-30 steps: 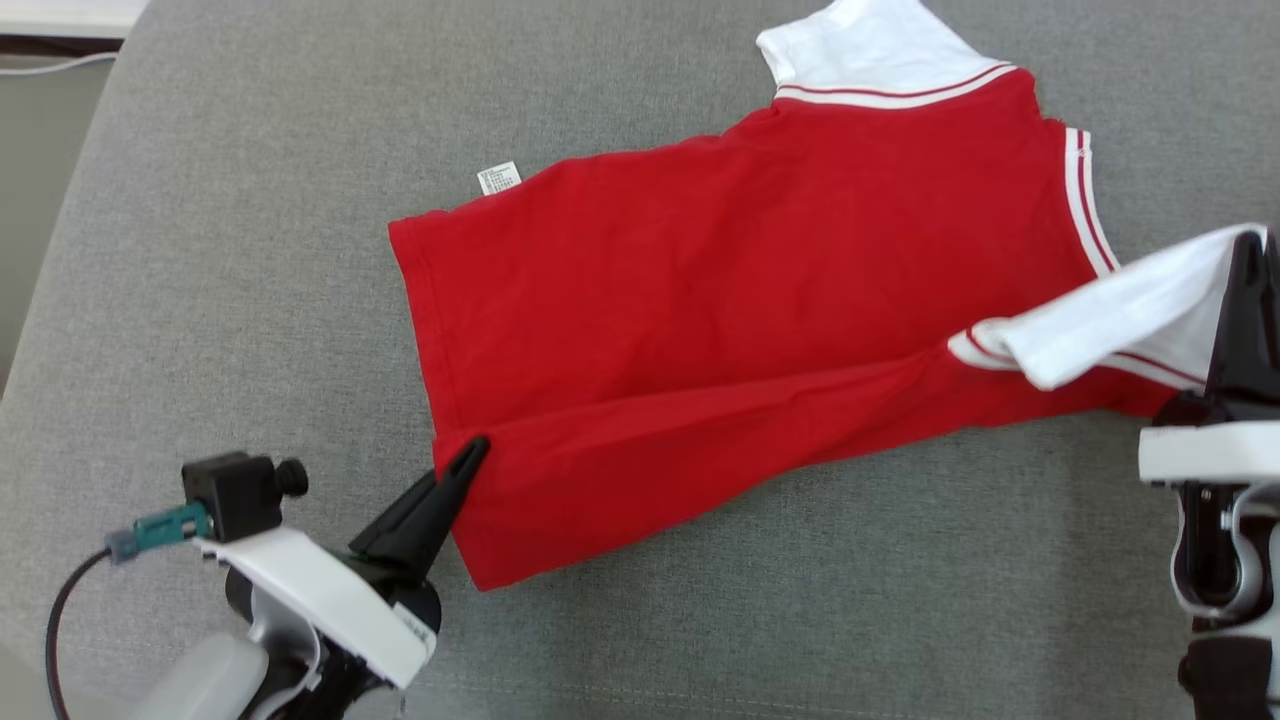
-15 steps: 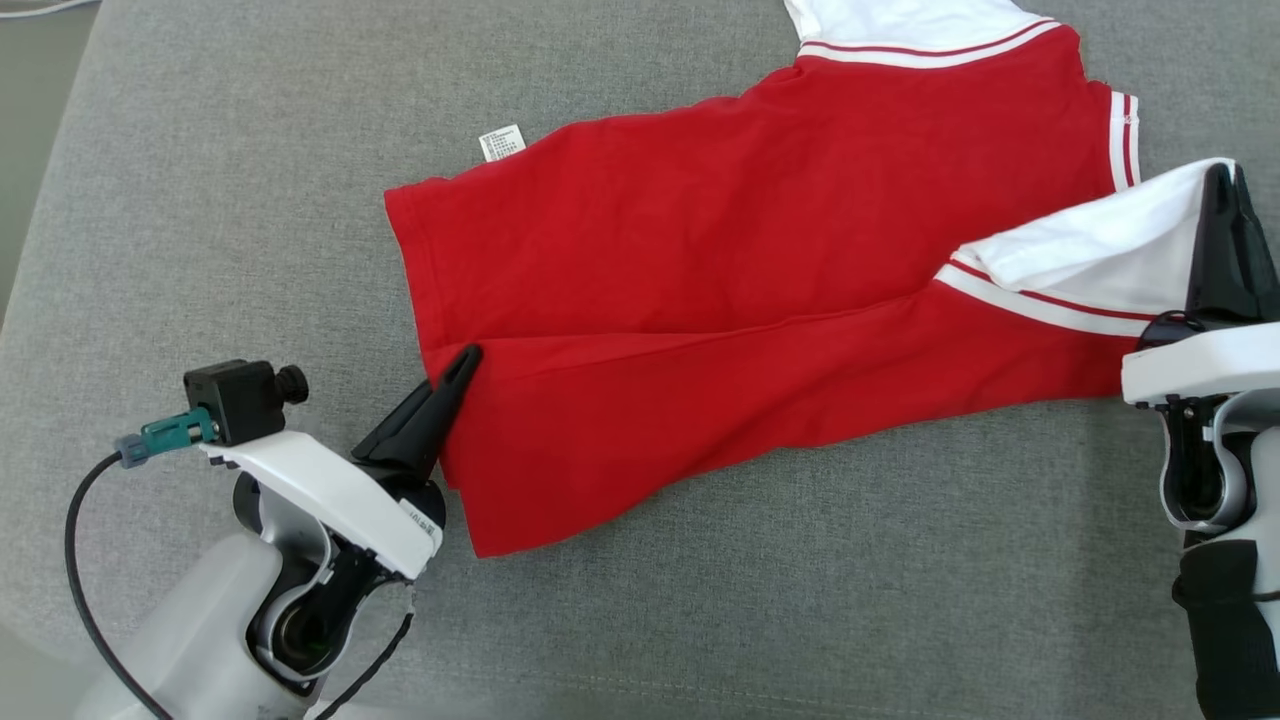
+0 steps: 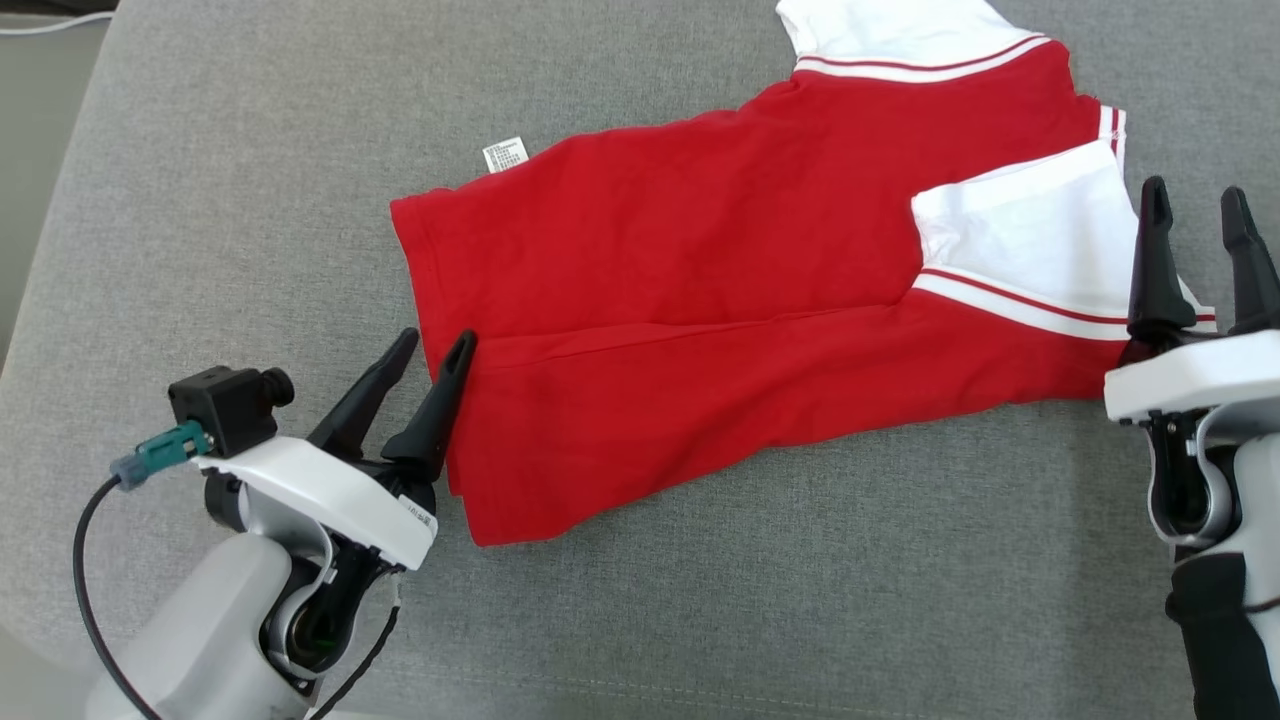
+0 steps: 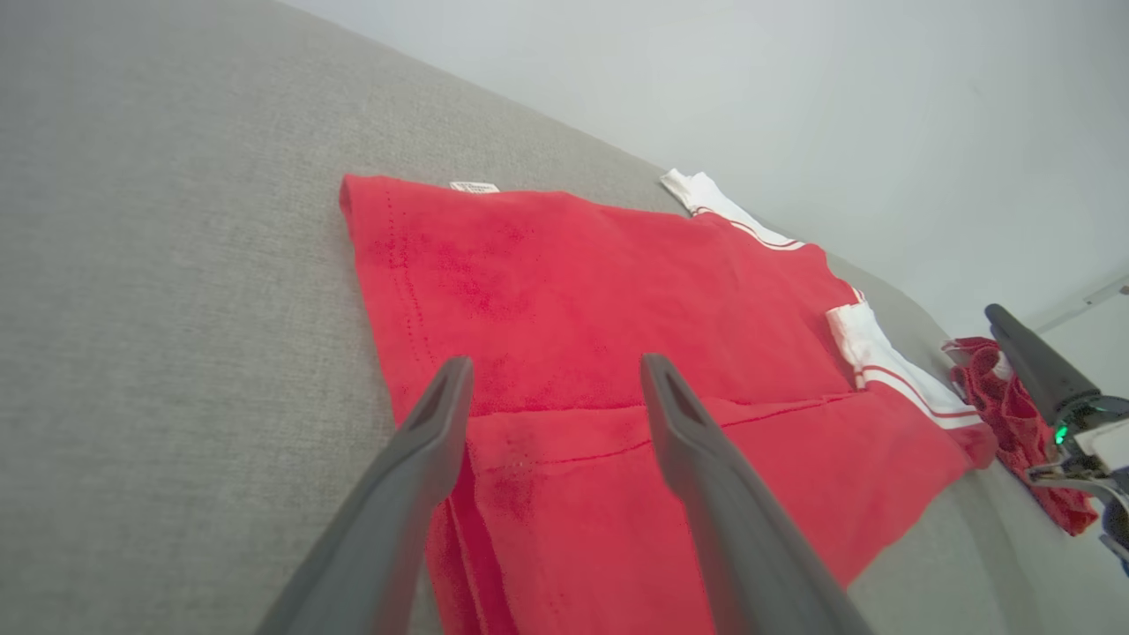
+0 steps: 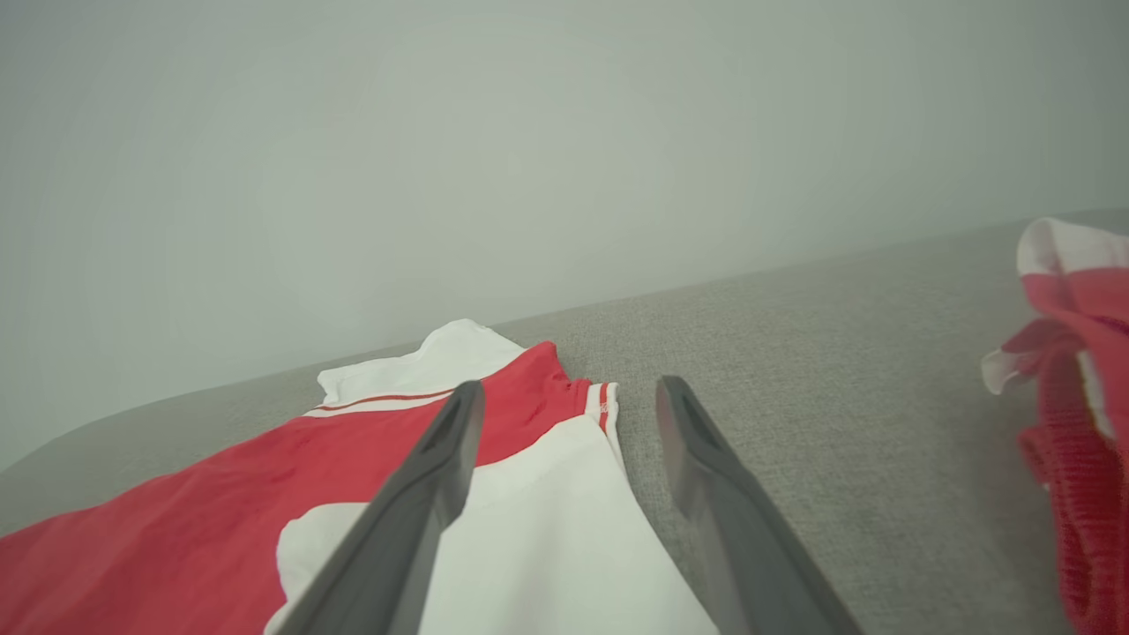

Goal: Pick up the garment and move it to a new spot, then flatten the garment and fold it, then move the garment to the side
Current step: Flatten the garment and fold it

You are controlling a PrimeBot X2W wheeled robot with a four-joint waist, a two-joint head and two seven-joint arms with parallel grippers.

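Red knit garment with white striped sleeves (image 3: pixel 700 290) lies part-folded lengthwise on the grey upholstered surface (image 3: pixel 200 200), left gripper (image 3: pixel 437 340) at its hem (image 3: pixel 415 270) and right gripper (image 3: pixel 1195 192) at its sleeve (image 3: pixel 1020 230), jaws open and empty; advise gripping both ends level so the edges meet squarely.

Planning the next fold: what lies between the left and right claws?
In the head view, the red garment spans that stretch: its folded-over near strip runs from the left claw to the white sleeve beside the right claw.

garment (image 3: pixel 700 280): red, white sleeves, red-striped trim; cushion (image 3: pixel 250 200): grey
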